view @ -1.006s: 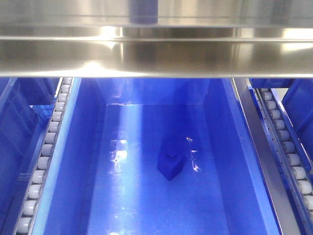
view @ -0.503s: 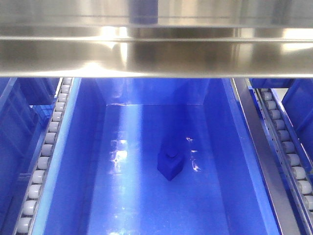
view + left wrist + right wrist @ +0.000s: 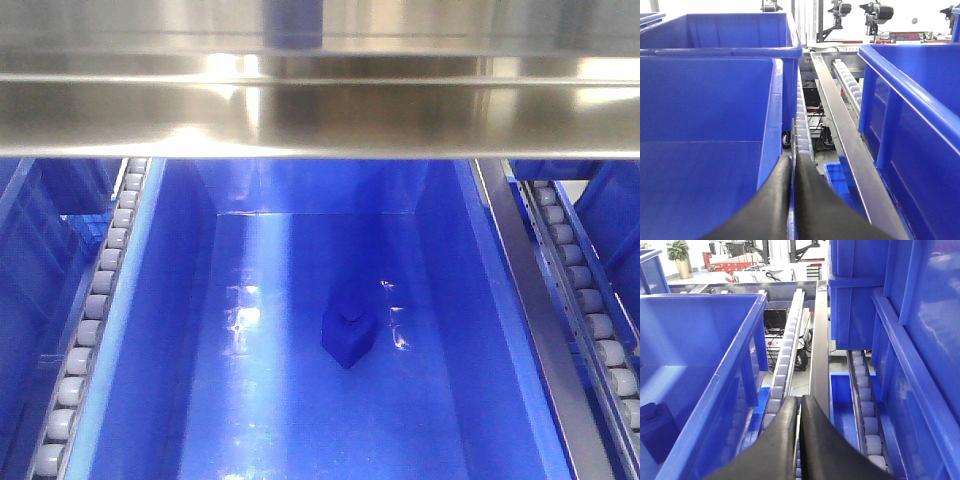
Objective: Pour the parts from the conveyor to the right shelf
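Note:
A dark blue part (image 3: 348,335) lies on the floor of the large blue bin (image 3: 160,330) in the middle of the front view. Neither gripper shows there. In the right wrist view the same bin (image 3: 715,375) is at the left, with the part (image 3: 655,432) in plain view inside it. My right gripper (image 3: 800,405) is shut and empty, over the roller track (image 3: 782,365) beside that bin. My left gripper (image 3: 792,162) is shut, its tips at the right wall of a blue bin (image 3: 771,125) and beside a roller track (image 3: 802,127).
A steel beam (image 3: 320,110) crosses the top of the front view. Roller tracks (image 3: 100,300) (image 3: 590,310) run on both sides of the middle bin. Blue bins (image 3: 910,110) (image 3: 920,355) stand to the right of each gripper. Small blue trays (image 3: 837,177) (image 3: 842,400) lie below.
The blue bin at the far right edge of the front view has not shifted. The part and the middle bin have not moved.

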Robot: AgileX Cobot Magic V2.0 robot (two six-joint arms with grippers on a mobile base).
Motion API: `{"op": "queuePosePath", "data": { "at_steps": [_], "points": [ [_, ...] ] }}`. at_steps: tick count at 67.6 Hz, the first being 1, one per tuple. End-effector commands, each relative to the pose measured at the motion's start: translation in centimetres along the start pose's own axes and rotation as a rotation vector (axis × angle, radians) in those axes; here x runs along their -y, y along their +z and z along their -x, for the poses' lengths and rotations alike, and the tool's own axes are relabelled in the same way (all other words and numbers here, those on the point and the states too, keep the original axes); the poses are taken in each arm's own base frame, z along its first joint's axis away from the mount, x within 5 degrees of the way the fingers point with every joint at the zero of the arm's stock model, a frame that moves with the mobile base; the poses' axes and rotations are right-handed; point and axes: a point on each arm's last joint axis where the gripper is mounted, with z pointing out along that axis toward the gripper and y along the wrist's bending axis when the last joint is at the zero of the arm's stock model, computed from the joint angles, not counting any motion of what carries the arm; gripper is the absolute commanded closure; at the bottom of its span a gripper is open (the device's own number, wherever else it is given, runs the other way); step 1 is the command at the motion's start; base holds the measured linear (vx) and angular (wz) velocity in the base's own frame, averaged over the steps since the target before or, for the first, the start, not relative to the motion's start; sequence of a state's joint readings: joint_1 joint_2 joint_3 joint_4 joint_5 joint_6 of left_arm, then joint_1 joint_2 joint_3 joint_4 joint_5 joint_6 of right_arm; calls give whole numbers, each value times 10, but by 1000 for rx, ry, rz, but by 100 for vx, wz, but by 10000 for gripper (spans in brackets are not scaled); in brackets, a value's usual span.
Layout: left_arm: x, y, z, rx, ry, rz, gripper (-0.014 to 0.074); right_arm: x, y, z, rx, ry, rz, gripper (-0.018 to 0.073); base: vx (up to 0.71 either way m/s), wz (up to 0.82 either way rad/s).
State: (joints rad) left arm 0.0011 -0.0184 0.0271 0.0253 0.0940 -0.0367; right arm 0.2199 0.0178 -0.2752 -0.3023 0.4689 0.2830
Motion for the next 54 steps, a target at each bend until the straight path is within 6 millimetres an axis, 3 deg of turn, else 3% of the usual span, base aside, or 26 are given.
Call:
{"op": "queuePosePath", "data": {
  "at_steps": [1, 15, 30, 54],
  "points": [
    [1, -2, 13, 97, -14, -7, 603, -1, -1, 15, 92, -92, -2, 568, 0, 0],
    [1, -2, 13, 97, -14, -7, 603, -4, 4, 8, 98, -174, -60, 568, 0, 0],
    [1, -2, 13, 97, -14, -7, 603, 1, 11, -24, 173, -69, -181, 568, 0, 0],
    [1, -2, 13, 97, -14, -7, 603, 2, 23, -55, 215, -6, -175, 568, 0, 0]
  ]
}}
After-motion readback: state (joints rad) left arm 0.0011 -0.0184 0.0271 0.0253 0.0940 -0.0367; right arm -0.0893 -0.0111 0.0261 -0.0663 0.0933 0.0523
